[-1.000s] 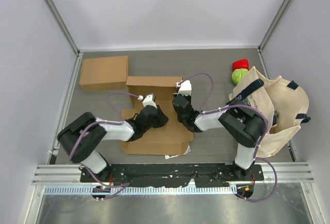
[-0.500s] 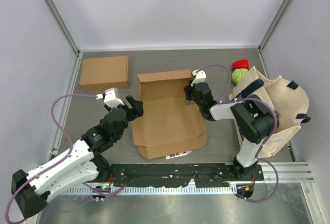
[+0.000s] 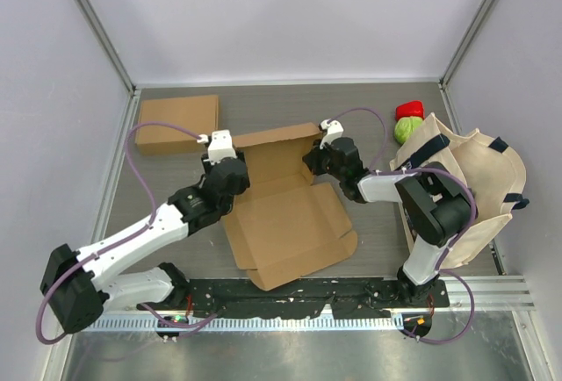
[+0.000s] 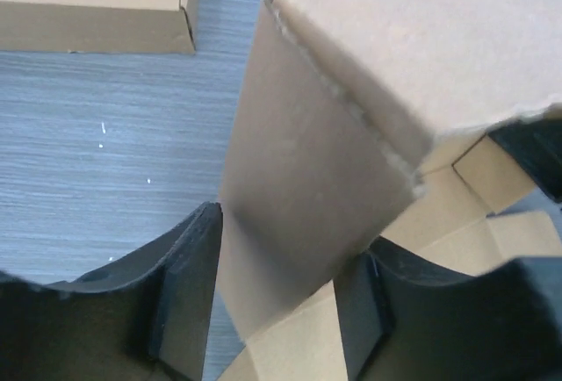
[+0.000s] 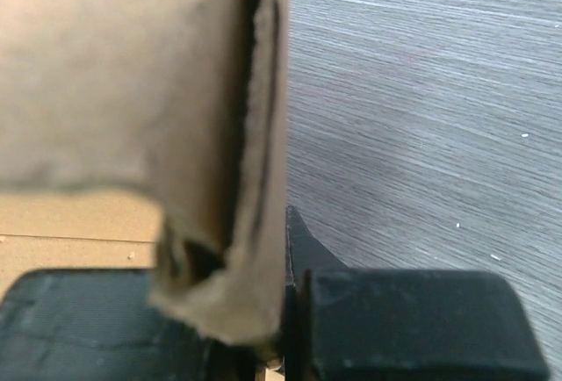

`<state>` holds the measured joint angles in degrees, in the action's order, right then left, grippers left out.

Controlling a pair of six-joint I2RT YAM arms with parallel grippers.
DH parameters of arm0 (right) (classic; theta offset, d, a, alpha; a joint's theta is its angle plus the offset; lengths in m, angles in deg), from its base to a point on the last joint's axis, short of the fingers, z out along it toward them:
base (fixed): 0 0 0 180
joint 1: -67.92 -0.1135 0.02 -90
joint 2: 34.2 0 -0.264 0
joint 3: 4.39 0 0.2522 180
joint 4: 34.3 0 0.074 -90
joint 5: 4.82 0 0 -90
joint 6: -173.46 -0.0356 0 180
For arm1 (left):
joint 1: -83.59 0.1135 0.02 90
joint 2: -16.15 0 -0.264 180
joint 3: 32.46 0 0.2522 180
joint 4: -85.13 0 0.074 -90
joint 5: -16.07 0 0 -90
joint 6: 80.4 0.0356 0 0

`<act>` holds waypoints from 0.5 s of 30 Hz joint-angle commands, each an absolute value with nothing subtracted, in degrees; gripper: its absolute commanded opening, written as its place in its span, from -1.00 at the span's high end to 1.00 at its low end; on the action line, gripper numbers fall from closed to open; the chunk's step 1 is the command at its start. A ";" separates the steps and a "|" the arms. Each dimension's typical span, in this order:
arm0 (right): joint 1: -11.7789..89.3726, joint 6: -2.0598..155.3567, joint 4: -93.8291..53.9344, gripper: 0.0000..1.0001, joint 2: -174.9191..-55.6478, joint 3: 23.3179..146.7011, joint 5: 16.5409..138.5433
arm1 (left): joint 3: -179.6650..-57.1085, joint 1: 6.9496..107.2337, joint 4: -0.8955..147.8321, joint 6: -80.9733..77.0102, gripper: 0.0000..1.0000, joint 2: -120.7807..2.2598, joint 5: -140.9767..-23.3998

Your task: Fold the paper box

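Pinching a doubled cardboard edge, the right fingers (image 5: 413, 328) are pressed together on the far right corner of the paper box (image 3: 290, 219). In the right wrist view the board runs down into the narrow slot between the two dark pads, and its lower end is lost there. The blurred brown wall fills that view's upper left.

The left fingers (image 4: 180, 306) stand spread, one on either side of the box's upright left side flap, which fills the gap between them. Whether they touch it cannot be told.

The paper box lies in the middle of the grey surface (image 3: 369, 100), between the two arms. Its bottom panel is flat, its near flaps are splayed toward the arm bases, and its back wall is raised between the two sets of fingers. Its inside shows only brown board.

A second, closed cardboard box (image 3: 178, 122) sits at the far left, just beyond the left wrist. Its contents are hidden.

A cream fabric bag (image 3: 479, 170) with dark handles slumps at the right edge. Its mouth gapes wide open, and nothing inside can be made out. The right arm's elbow covers its near left part.

A green round item (image 3: 407, 129) and a red item (image 3: 409, 110) lie touching each other, outside the bag at its far left corner.
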<state>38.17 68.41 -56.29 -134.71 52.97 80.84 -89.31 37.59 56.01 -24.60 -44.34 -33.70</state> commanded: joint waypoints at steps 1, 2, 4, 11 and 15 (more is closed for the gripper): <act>38.30 66.94 -57.37 0.99 -131.67 53.58 79.29 | -96.56 37.80 52.65 -23.45 0.05 -50.82 -27.00; 38.30 67.03 -57.37 0.99 -131.67 53.58 79.03 | -97.10 37.80 52.30 -23.62 0.25 -51.78 -25.69; 38.30 66.94 -57.28 0.98 -131.50 53.50 78.85 | -97.28 37.80 52.73 -23.19 0.45 -52.93 -24.97; 38.04 62.99 -50.18 0.74 -129.48 54.90 84.92 | -94.82 37.71 57.83 -19.06 1.00 -51.35 -24.36; 38.30 60.88 -45.68 0.57 -128.60 57.79 87.91 | -94.73 37.71 57.39 -17.03 1.00 -52.23 -23.56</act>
<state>37.71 66.58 -49.43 -131.87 53.54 84.67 -94.73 37.83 54.11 -18.63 -53.11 -25.63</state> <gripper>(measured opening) 0.176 0.056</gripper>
